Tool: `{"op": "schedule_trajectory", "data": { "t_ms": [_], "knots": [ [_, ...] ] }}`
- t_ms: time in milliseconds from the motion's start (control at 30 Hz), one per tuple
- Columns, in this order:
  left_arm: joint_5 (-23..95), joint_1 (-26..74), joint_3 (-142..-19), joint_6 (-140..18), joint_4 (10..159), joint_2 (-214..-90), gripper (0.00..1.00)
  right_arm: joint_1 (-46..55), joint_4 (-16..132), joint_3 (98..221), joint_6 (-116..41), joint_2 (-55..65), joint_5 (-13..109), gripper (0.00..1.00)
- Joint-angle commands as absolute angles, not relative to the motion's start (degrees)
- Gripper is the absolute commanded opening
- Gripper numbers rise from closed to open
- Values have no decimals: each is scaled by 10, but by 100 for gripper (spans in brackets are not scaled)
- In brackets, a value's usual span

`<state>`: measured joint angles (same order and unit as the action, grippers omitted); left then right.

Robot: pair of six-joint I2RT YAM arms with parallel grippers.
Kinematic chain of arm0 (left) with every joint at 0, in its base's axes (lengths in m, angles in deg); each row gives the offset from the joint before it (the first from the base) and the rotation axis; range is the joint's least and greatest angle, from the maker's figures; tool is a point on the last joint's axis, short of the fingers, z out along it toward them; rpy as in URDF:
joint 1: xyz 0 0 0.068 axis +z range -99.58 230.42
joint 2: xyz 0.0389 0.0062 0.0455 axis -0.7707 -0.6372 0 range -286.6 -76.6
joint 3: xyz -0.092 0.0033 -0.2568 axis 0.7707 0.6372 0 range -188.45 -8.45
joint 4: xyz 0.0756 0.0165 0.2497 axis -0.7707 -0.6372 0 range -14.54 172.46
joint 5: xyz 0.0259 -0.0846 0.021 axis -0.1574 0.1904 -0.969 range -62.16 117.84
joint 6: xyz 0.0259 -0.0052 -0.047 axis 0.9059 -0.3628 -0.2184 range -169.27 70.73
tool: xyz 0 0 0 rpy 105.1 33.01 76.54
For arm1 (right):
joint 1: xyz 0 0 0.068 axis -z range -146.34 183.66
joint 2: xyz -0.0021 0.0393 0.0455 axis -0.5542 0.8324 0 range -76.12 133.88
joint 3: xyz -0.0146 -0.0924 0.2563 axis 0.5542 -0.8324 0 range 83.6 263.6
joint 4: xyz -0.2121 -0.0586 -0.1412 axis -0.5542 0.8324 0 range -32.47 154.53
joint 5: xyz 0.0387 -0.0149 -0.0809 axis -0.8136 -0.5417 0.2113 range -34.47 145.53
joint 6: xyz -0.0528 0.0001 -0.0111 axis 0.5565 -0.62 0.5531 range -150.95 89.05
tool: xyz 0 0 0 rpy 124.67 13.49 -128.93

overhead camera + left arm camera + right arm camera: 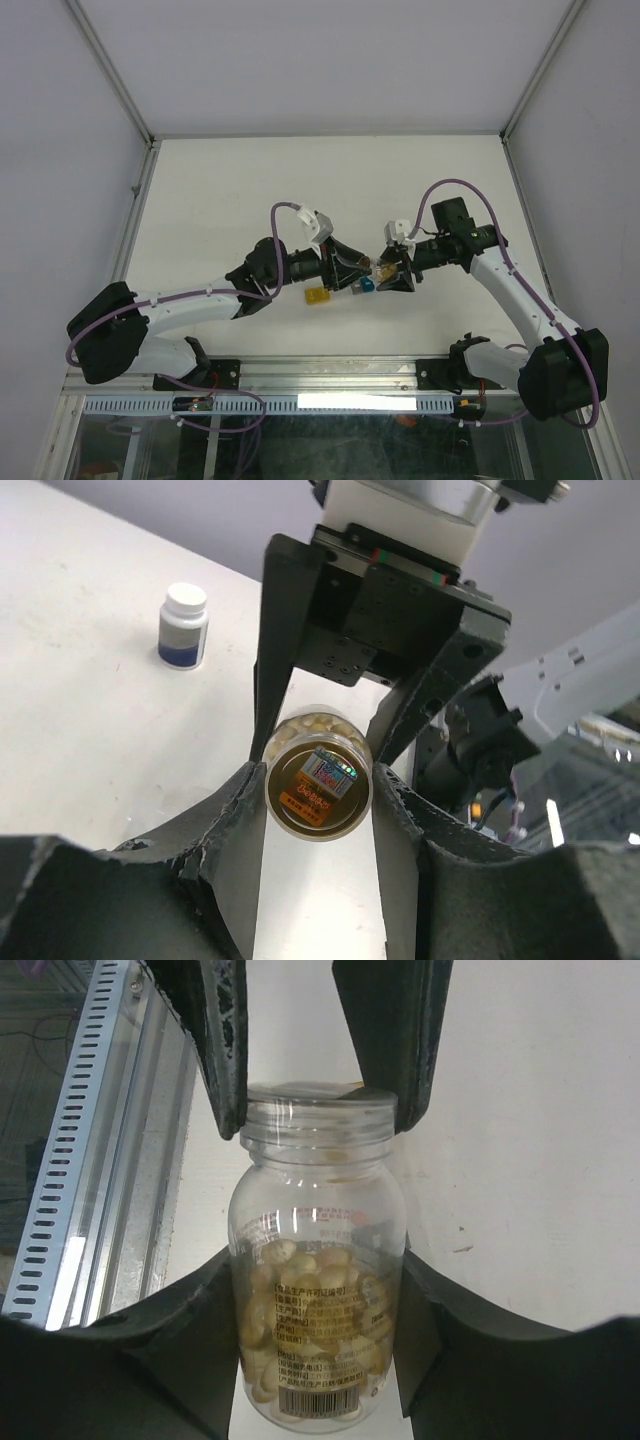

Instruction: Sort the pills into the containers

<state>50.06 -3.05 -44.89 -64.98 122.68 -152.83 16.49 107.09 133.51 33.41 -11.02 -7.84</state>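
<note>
A round clear vial (318,1290) part full of tan pills (300,1260) is held tilted between both grippers above the table, also seen in the top view (380,268). My right gripper (318,1280) is shut on its body. My left gripper (318,780) is shut on its cap end (318,785), which bears a label sticker; its fingers (225,1050) pinch the neck in the right wrist view. A yellow container (318,296) and a blue one (366,286) lie on the table just below the grippers. I see no loose pills.
A small white bottle with a white cap (184,626) stands on the white table (250,190). A metal rail (90,1160) runs along the table's near edge. White walls enclose the table's left, far and right sides.
</note>
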Motion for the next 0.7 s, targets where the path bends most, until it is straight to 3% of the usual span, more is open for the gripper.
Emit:
{"op": "schedule_trajectory", "data": {
  "t_ms": [0,133,667],
  "knots": [
    [285,-81,-443,-768,1224,-1474,0,162,1049,1353,313,-116,-85,0],
    [186,-114,-477,-795,1143,-1465,0,163,1042,1354,300,-115,-80,0],
    [141,-117,-511,-936,1087,-1456,0,169,1033,1353,287,-117,-77,0]
  ]
}}
